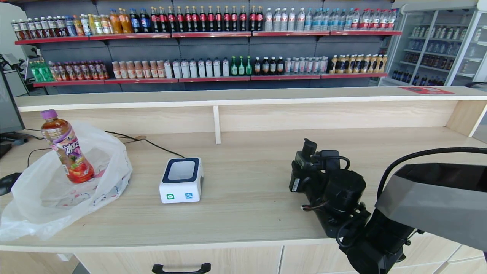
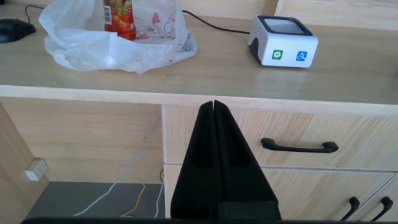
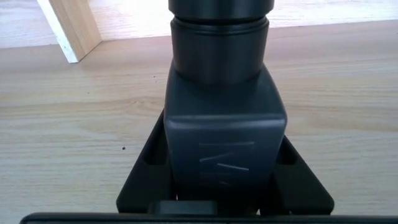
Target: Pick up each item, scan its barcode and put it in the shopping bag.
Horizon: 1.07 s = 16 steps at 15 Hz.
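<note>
- Right hand [image 3: 222,143] grips dark bottle [image 3: 219,74] over table [image 1: 247,213], lower right of frame.
- Looks rigid, likely slick and weighty; hold mid-body, not cap.
- Left hand [image 2: 214,109] clenched, empty, above table height.

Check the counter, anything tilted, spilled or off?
Only the drink bottle: it leans at a tilt in the white bag, with its neck and cap poking out of the bag's mouth instead of lying inside. The scanner sits flat on the counter. No spill or damage is visible.
</note>
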Motion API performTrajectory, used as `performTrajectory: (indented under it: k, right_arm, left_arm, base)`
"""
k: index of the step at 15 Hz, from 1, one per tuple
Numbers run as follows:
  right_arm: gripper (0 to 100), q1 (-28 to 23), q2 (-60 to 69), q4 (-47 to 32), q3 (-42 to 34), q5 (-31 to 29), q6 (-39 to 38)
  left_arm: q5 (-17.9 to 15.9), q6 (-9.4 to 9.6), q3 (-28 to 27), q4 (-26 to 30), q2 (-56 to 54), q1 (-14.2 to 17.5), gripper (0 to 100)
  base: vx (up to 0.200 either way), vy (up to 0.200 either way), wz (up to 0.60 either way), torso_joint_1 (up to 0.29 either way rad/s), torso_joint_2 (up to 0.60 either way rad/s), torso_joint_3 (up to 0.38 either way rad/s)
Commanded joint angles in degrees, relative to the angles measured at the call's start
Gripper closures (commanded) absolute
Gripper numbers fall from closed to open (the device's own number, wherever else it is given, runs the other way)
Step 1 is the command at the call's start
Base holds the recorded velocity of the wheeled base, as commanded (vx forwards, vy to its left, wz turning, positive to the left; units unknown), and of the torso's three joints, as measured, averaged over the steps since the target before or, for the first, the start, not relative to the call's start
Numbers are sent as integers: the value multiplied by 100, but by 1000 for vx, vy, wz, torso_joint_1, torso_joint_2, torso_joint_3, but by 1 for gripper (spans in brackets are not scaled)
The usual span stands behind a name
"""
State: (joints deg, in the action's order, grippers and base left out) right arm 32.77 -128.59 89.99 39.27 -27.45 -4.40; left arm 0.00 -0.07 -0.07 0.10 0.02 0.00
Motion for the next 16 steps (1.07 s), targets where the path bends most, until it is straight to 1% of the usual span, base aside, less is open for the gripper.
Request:
performTrajectory:
  k: [1,5,7,11,15,16]
  right_arm:
    - [100,19,-17,1,20,3,-8]
    - [100,63,158,1,28,3,-8]
    - [100,283,352,1,20,3,-35]
    - [100,898,941,1,-68,-6,-228]
    - [100,1100,1679,1,-631,-6,-281]
    - [100,1109,2031,1,-894,3,-281]
  left_arm:
    - [0,-1,-1,-1,-2,0,100]
    - [0,-1,-1,-1,-2,0,100]
    - [0,-1,7,-1,-2,0,100]
    - [0,-1,7,-1,-2,0,100]
    - [0,-1,-1,-1,-2,0,100]
    - [0,-1,-1,-1,-2,0,100]
  base:
    - [0,0,0,0,0,0]
    - [0,0,0,0,0,0]
    - [0,0,0,0,0,0]
    - [0,0,0,0,0,0]
    - [0,0,0,0,0,0]
    - [0,0,0,0,0,0]
